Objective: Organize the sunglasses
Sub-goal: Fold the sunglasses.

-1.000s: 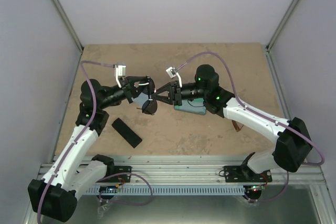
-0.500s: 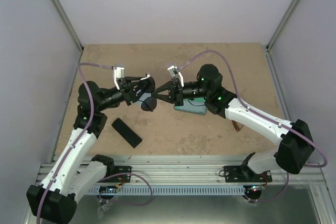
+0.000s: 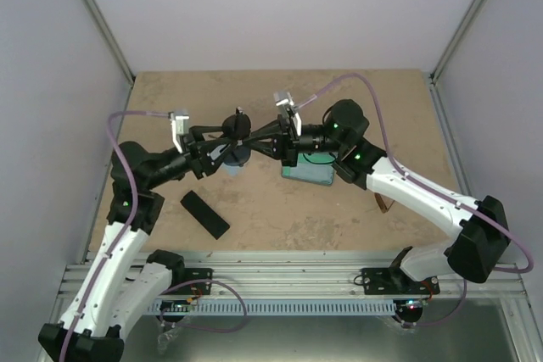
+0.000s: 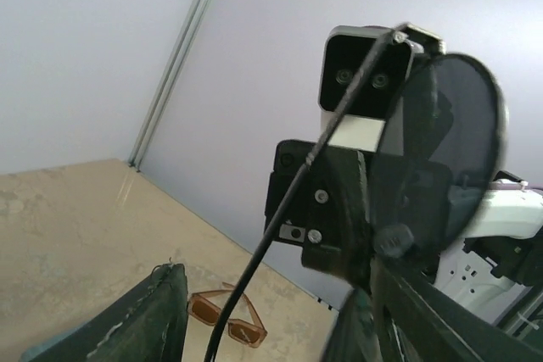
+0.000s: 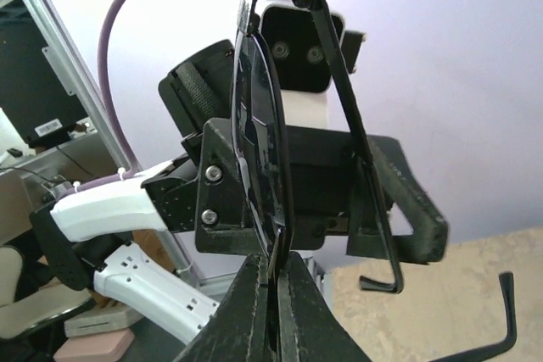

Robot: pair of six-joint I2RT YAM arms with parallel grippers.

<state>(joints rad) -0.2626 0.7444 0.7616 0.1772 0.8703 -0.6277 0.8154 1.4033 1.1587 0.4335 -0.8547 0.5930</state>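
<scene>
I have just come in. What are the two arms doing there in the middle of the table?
Both arms meet above the middle of the table. The right claw is shut on the nose bridge of the black sunglasses and holds them up in the air. The left claw is close against them from the other side; it is opening and does not grip them. The brown sunglasses, the grey-blue case and the black case lie on the table.

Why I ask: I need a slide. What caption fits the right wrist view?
Right gripper pinching the black sunglasses by the nose bridge, held edge-on in front of the left arm.
</scene>
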